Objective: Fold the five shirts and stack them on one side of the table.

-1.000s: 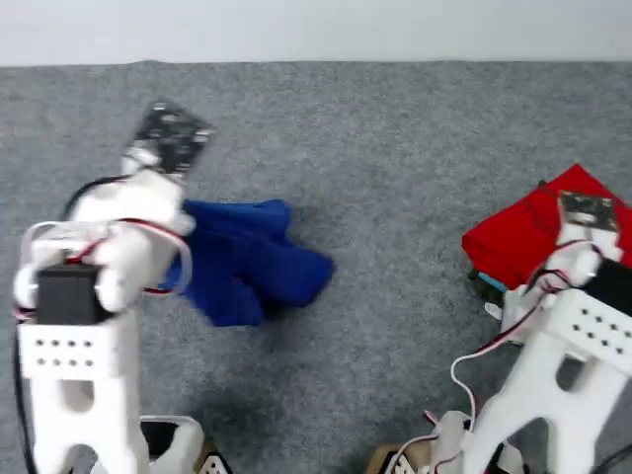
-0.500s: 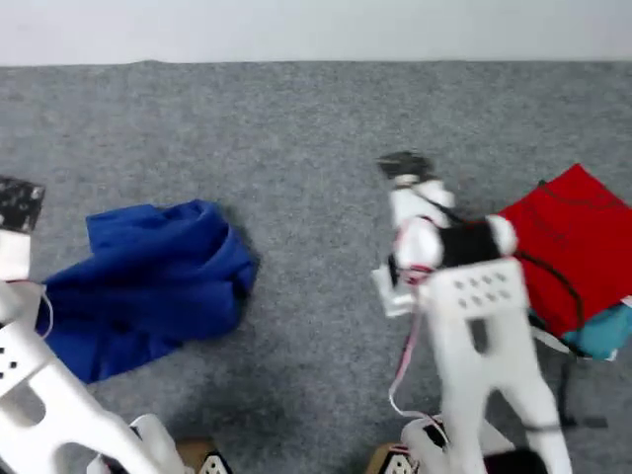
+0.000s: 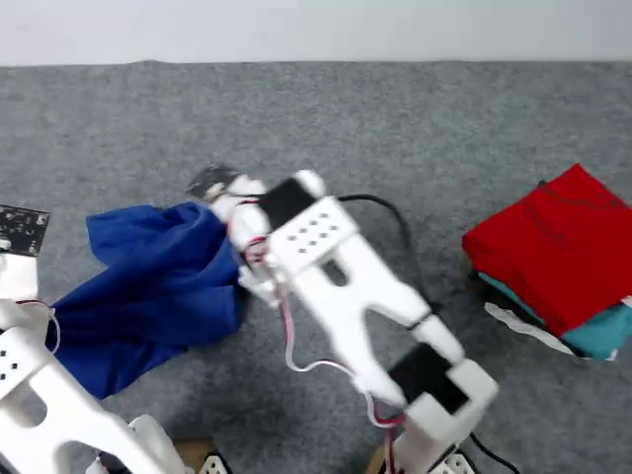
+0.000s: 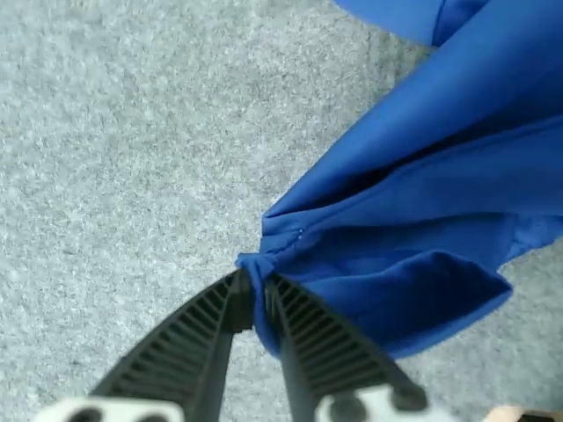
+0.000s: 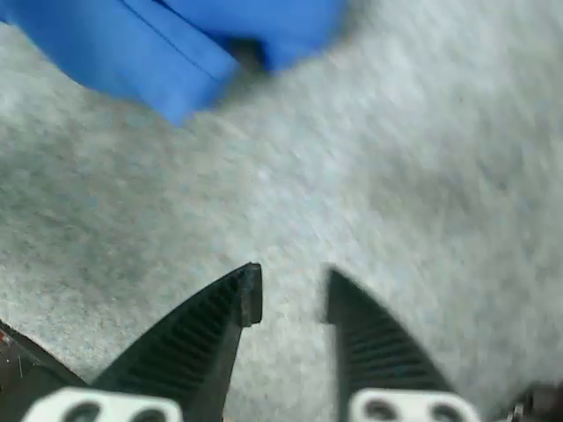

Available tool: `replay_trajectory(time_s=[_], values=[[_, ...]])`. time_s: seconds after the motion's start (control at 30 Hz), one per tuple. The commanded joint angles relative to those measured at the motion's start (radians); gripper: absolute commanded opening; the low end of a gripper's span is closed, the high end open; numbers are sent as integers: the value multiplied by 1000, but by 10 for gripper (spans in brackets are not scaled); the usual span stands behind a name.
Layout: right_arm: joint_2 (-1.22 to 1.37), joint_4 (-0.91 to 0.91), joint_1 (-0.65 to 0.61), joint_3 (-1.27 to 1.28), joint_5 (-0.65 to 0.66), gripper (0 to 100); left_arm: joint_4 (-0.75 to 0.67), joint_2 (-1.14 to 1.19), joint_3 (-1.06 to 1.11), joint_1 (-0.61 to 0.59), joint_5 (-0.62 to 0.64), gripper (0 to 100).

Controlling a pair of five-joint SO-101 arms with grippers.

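Fabric at one corner of the blue shirt (image 4: 413, 202) is pinched between the jaws of the left claw (image 4: 255, 294), which are closed tight on a small bunched fold. From that grip the rest of the shirt fans out ahead of the fingertips and off to one side in loose, rumpled layers, with a hem drooping just past the tips. Under the claw lies the grey mat (image 4: 114, 132), bare on the side away from the cloth. In the high view the left arm (image 3: 39, 385) stands at the near-left corner of the table, and the blue shirt (image 3: 148, 281) spreads from it toward the middle as a crumpled heap. The right claw (image 5: 288, 294) hangs over the mat with its jaws parted by a narrow gap and nothing between them. The blue shirt (image 5: 158, 53) lies ahead of its tips and apart from them, with a strip of grey mat between. From above, the right arm (image 3: 336, 276) stretches across the table's middle, its wrist end just beside the edge of the blue heap opposite the left arm. Well apart from both claws, at the table's right side, sits a stack: a folded red shirt (image 3: 553, 242) on top, a teal shirt (image 3: 597, 334) under it, and a white garment (image 3: 518, 324) peeking out at the bottom.
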Motion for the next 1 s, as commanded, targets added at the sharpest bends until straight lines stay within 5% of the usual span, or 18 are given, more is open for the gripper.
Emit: replay_trajectory(time_s=[0.0,0.47,0.57,0.67,0.97], values=[[82,1,-73,-161,12,219,-18,-20,-5,-6,-6,6],[453,-82,-180,-410,14,219,-14,-20,-4,-6,31,6],[513,-93,-153,-445,14,165,-14,-20,-4,-6,43,6],[541,-67,-113,-512,8,6,-14,-20,-4,-6,43,6],[527,96,18,-819,12,9,-17,-28,-114,2,109,6]])
